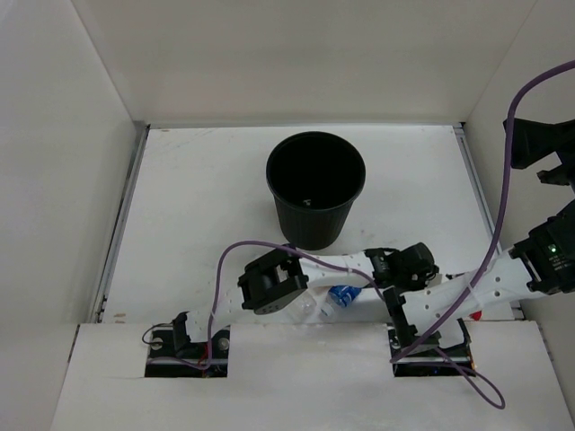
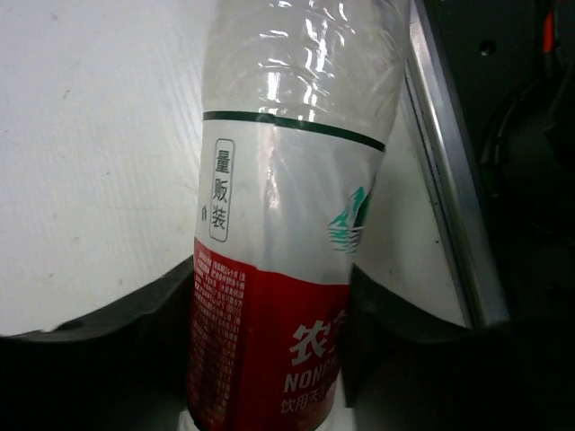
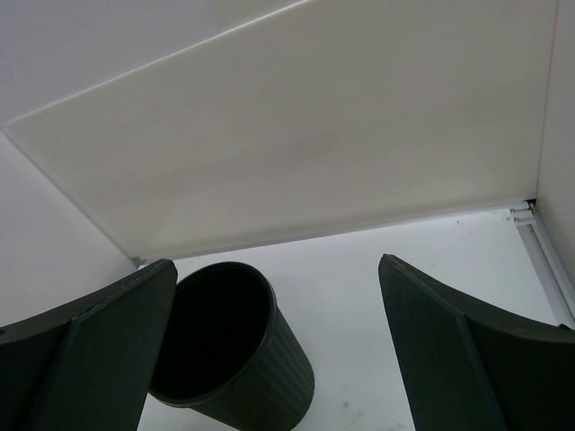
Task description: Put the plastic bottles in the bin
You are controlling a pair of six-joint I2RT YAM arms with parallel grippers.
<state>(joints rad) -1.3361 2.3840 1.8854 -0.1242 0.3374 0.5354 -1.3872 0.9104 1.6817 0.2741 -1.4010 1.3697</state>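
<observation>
- Plastic bottles, status: none can be made out inside the black round plastic bin (image 1: 310,229). Its interior reads dark in both the overhead and right wrist views. I judge the task to be at its first transfer, with every deposit outstanding.
- Left gripper (image 2: 269,301): my fingers (image 2: 108,359) bear on both sides of the clear plastic bottle with the red-and-white label (image 2: 287,180), so I rate it as grasped. The bottle sits over the white table (image 2: 90,135), with a metal rail (image 2: 449,206) just to its right. I cannot tell whether it is lifted clear of the surface.
- Near edge, slightly right of centre: a clear bottle with a blue label (image 1: 341,294) lies on the table, partly hidden by a white arm link (image 1: 332,263) and apart from the bin. It is not yet collected.
- Centre: the bin stands upright mid-table with its mouth unobstructed.
- Right gripper (image 3: 275,262): its fingers are spread wide with nothing between them, looking down on the bin from its right.
- Remaining, in my judgement: carry the grasped bottle over the bin mouth and release it, then fetch the blue-labelled one. No white-capped or orange bottle is identifiable in these views.
</observation>
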